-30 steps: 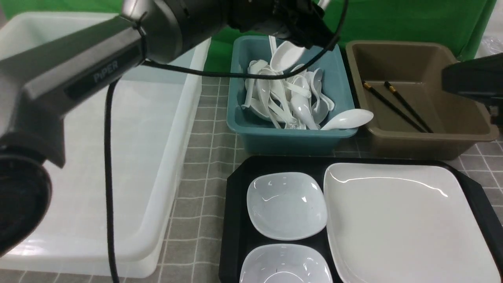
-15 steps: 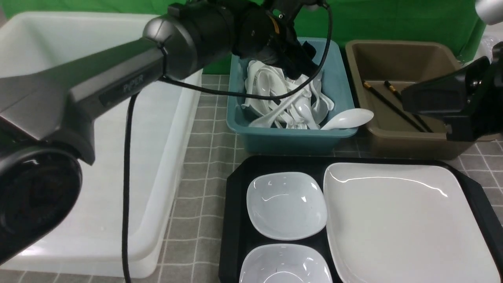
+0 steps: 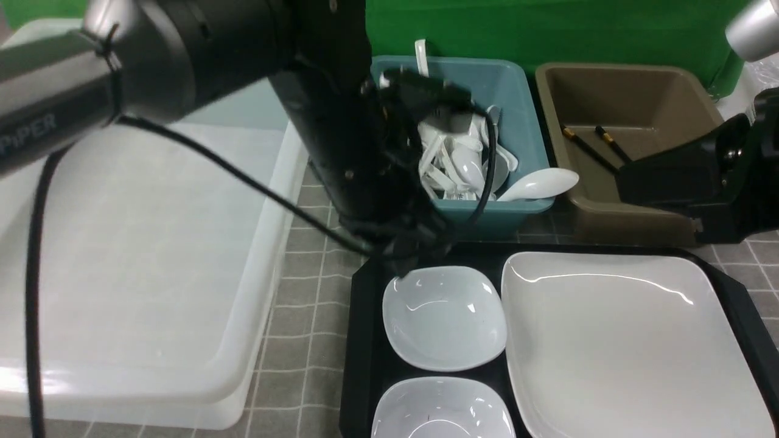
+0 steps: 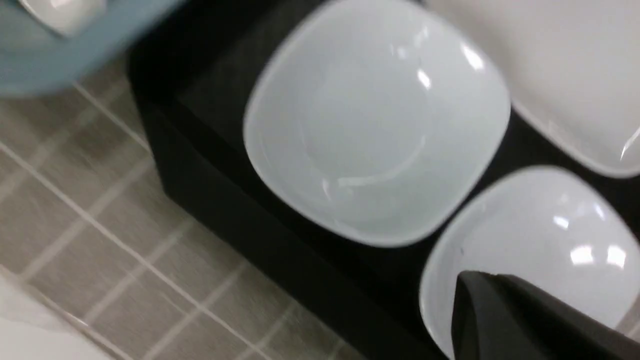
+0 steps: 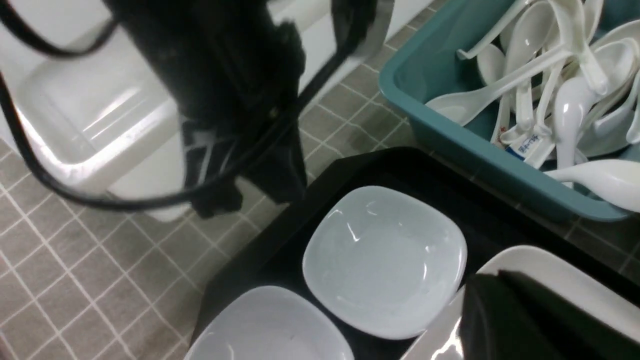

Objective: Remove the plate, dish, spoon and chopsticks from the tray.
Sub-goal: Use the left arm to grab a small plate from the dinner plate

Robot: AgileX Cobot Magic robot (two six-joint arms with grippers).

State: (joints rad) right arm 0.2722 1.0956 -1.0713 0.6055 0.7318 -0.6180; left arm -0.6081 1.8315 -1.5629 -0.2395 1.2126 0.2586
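Left hand point(image 3: 409, 254), pressed together, over the far rim of the far dish point(image 3: 444, 319) on the tray point(image 3: 364, 340); plate point(image 3: 627, 347) beside it. Right hand point(image 3: 630, 179), pressed together, near the brown tub point(image 3: 633, 97) holding 2 chopsticks point(image 3: 584, 146); spoons point(image 3: 471, 167) heaped in teal tub point(image 3: 517, 91).

"PiPER" printed in pale letters on the grey link of the left arm point(image 3: 36, 125). Blue print on a small white label point(image 5: 529, 147) in the teal tub point(image 5: 450, 145), too small to read.
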